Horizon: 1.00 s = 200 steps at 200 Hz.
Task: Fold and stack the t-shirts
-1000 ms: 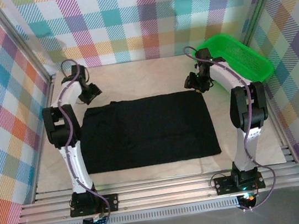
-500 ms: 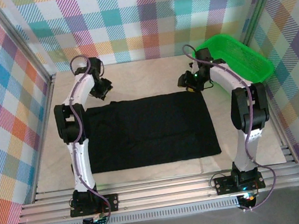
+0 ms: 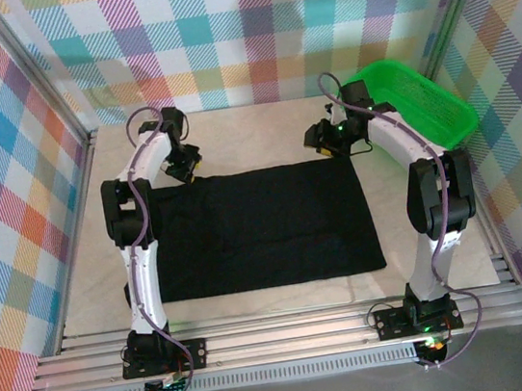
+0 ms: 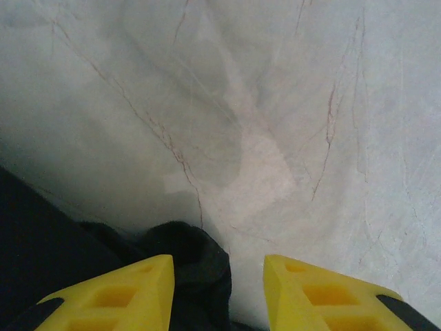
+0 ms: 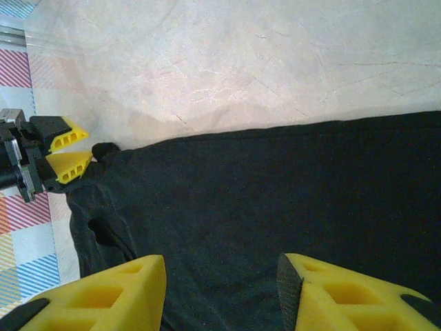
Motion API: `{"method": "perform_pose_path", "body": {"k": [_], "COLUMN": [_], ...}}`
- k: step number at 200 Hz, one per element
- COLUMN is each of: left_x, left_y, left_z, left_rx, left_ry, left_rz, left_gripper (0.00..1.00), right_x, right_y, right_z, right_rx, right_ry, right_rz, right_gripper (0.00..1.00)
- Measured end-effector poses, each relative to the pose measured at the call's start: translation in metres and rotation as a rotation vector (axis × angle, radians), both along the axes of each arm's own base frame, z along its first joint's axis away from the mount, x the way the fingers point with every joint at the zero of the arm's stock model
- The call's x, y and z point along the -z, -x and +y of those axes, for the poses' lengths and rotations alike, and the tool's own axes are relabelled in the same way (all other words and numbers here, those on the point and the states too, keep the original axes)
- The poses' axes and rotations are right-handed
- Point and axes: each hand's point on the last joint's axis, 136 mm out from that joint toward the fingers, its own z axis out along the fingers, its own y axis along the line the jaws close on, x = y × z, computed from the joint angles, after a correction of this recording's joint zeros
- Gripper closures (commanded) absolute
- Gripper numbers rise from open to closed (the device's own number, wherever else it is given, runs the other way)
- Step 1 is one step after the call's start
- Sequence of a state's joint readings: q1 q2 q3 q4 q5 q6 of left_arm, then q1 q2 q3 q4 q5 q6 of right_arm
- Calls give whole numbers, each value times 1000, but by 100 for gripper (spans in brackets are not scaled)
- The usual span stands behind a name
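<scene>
At 9 o'clock in the top view, a pastel checked cloth wall (image 3: 8, 192) borders the pale marbled tabletop (image 3: 91, 297). A plain black t-shirt (image 3: 261, 227) of soft cloth lies flat in the middle of it as a broad rectangle, and nothing rests on it.

The left gripper (image 3: 182, 165) hangs over the shirt's 11 o'clock corner. In the left wrist view its yellow fingers (image 4: 138, 289) stand moderately apart around a small bunched lump of black cloth (image 4: 196, 252). They hold nothing, and whether they touch the lump I cannot tell. The finger bases are cut off by the bottom edge.

The right gripper (image 3: 321, 138) hovers at the shirt's 1 o'clock corner. In its own view the gripper (image 5: 220, 276) is about half open above dark cloth (image 5: 275, 207) and grips nothing. The far hem runs straight across, and the left gripper (image 5: 65, 150) sits small at 9 o'clock.

A bright green plastic basket (image 3: 423, 105) stands at the table's 1 o'clock corner, its near left rim crossed by the right arm. The shirt's sleeves cannot be made out.
</scene>
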<state>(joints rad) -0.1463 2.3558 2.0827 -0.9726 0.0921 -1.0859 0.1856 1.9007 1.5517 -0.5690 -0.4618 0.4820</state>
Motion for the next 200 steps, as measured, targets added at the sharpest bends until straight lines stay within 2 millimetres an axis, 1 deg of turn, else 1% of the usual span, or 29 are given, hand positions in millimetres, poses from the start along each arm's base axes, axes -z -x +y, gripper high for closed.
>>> {"method": "perform_pose_path", "body": {"k": [25, 60, 78, 93, 111, 126, 138, 145, 171, 185, 200], "left_x": [3, 13, 15, 16, 19, 25, 28, 26, 17, 5, -13], "left_y": [5, 14, 15, 16, 18, 19, 18, 18, 7, 0, -8], "left_z": [-4, -2, 0, 0, 2, 4, 5, 5, 6, 3, -5], "left_rx": [-4, -11, -12, -13, -17, -22, -19, -19, 4, 36, 83], "left_ry": [0, -23, -34, -40, -51, -62, -70, -72, -111, -140, -169], "left_rz": [22, 70, 78, 83, 95, 107, 115, 114, 75, 39, -13], "left_gripper": [62, 62, 62, 64, 70, 83, 95, 100, 100, 100, 100], "right_x": [2, 2, 2, 4, 8, 9, 9, 9, 3, -2, -4], "right_y": [1, 1, 1, 2, 5, 5, 6, 7, 9, 10, 10], "right_z": [0, 0, 0, 0, -1, -1, -1, -1, -2, -2, -2], "right_rx": [0, 1, 3, 3, 5, 5, 5, 5, 6, 6, 6], "right_ry": [1, 1, 0, 1, 1, 2, 3, 2, 1, -1, -2], "right_rz": [6, 7, 8, 14, 25, 28, 29, 29, 18, 7, 1], "right_gripper": [53, 53, 53, 53, 53, 54, 53, 53, 53, 53, 53]}}
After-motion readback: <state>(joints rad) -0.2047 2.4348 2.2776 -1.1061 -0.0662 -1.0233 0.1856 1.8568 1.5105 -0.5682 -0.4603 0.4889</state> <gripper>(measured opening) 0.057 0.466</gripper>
